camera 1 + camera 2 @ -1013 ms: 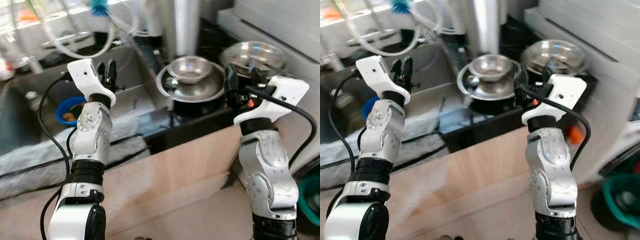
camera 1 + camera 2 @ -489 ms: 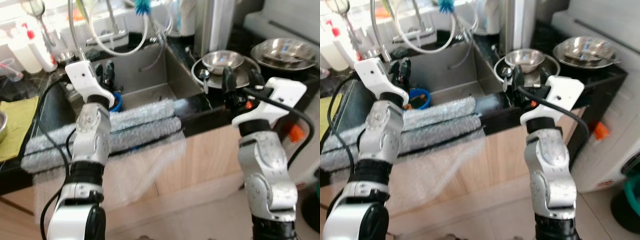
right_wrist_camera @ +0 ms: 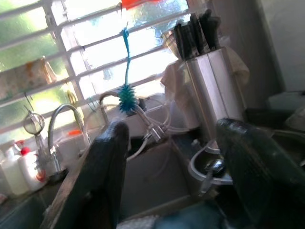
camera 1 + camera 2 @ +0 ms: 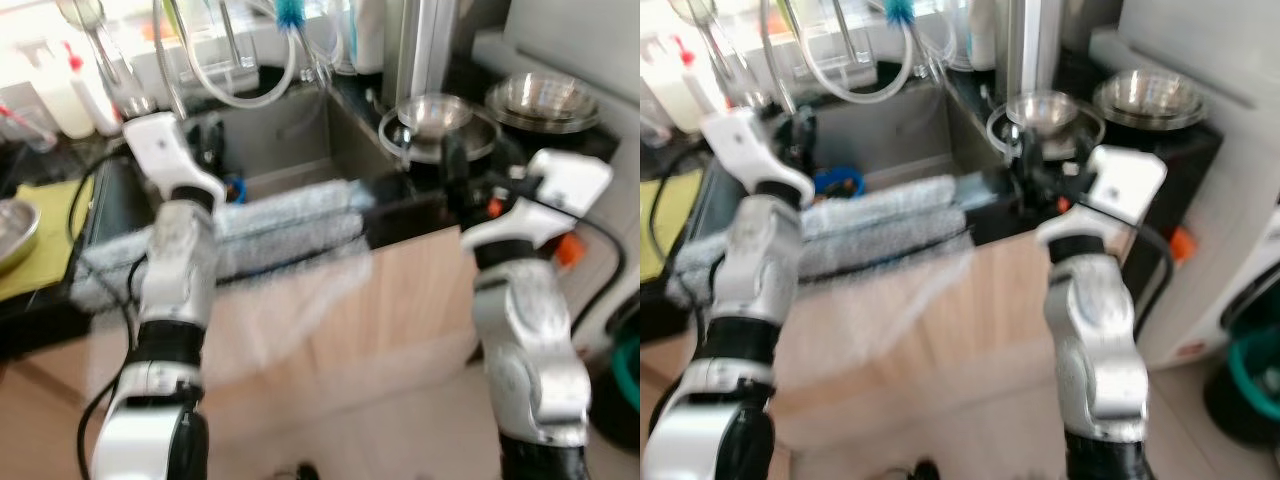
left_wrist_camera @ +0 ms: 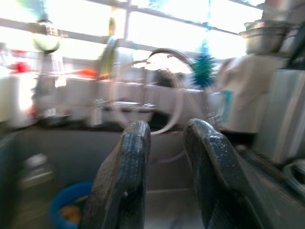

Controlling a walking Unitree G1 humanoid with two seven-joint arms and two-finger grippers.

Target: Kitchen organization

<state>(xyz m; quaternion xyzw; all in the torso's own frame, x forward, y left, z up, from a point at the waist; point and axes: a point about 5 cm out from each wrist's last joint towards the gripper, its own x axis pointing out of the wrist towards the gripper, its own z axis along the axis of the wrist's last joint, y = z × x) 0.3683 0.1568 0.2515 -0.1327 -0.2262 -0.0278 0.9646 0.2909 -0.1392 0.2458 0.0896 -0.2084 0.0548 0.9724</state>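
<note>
Two silver arms rise in front of a dark bench [image 4: 400, 215] with a steel sink [image 4: 285, 150] sunk into it, under a bright barred window [image 3: 100, 52]. The front edge of the bench is padded with bubble wrap [image 4: 260, 225], and a loose sheet of it hangs down over the pale wood cabinet front [image 4: 400, 300]. The left gripper [image 5: 164, 157] hovers above the sink, jaws slightly parted and holding nothing; a blue bowl [image 5: 71, 207] lies in the basin below. The right gripper [image 3: 174, 162] is held near a steel bowl [image 4: 437, 110] stacked on a pan, jaws spread wide and empty. A second steel bowl [image 4: 540, 95] sits further right. A blue brush [image 3: 126, 90] hangs by the tap [image 3: 64, 124], and a knife block [image 3: 209, 81] stands behind the bowls. A yellow cloth [image 4: 40, 235] lies at the far left. The pictures are blurred, and no writing is legible.
</note>
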